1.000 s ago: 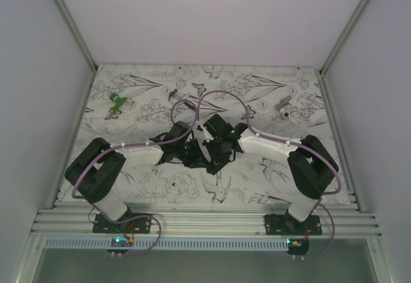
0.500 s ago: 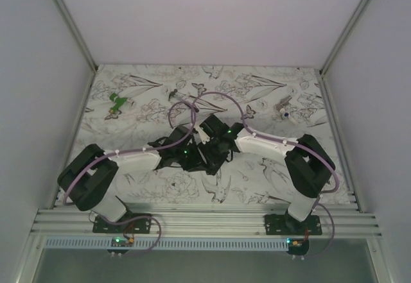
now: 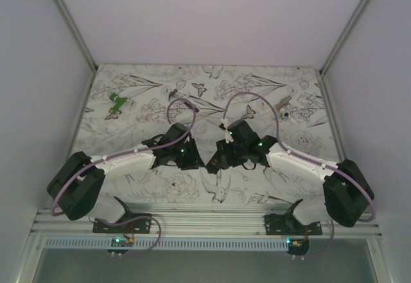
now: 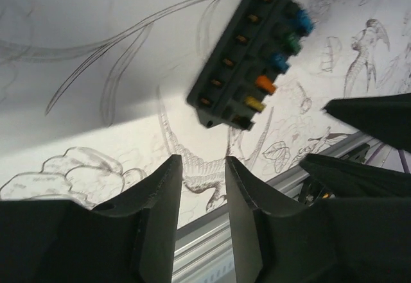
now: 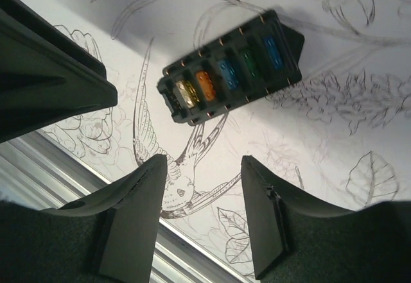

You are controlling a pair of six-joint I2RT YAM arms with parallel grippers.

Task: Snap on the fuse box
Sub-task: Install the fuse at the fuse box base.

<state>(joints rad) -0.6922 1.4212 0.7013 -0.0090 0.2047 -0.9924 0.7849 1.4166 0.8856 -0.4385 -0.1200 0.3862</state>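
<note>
1. Counter (image 3: 270, 84): the printed surface looks smooth. The fuse box (image 5: 231, 68) lies loose on it near the front, between the two claws and touching neither. A push from the side rather than from above would likely slide it, perhaps toward the rail (image 3: 205, 217), instead of seating anything.
2. Left arm (image 3: 122, 161) and right arm (image 3: 302, 161): both reach in to the same middle spot. If both go for the fuse box at once, they could knock together and bump it.
3. Fuse box: it sits skewed to both claws. A claw that closes without turning first would catch a corner and spin or tip it. I cannot tell whether a cover is over the top or fully latched. If one side stands proud, a lift could pop it off.
4. Left claw (image 4: 201, 164): parted only a little, with nothing between the fingers, and just short of the fuse box. That gap looks too narrow for the body, so coming down like this a fingertip would land on top and shove it.
5. Right claw (image 5: 204, 164): spread wider, empty, and also short of the fuse box. It looks wide enough, I judge, but closing off-centre would drag the box.
6. Fuses (image 5: 205, 84): a coloured row along the top. Hard pressure on a crooked cover could unseat one.
</note>
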